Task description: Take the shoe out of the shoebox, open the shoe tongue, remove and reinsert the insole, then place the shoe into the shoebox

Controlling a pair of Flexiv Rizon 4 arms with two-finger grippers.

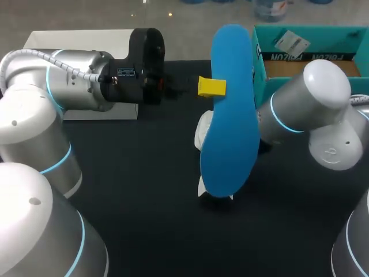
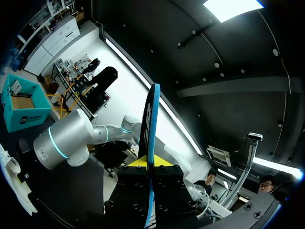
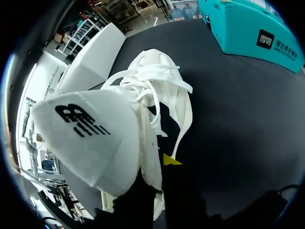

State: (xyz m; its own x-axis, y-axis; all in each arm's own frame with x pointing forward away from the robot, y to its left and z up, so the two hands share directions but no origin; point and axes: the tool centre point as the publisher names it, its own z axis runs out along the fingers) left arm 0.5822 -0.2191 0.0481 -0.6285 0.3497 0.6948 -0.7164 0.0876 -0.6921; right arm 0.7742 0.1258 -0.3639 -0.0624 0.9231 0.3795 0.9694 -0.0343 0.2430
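On the black table (image 1: pixel 144 190) the teal shoebox (image 1: pixel 260 72) stands open at the far right, with a white lid (image 1: pixel 75 39) far left. Between them the left gripper (image 1: pixel 211 86) pinches the blue insole (image 1: pixel 230 115) upright, screening the white shoe (image 1: pixel 203 131), whose tongue is clamped in the right gripper (image 3: pixel 153 172).

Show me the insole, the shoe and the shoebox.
insole (image 1: pixel 230 109): head view, middle of its blue face.
shoe (image 3: pixel 95 143): right wrist view, its white tongue.
shoebox (image 1: pixel 334 34): head view, its far inner wall.
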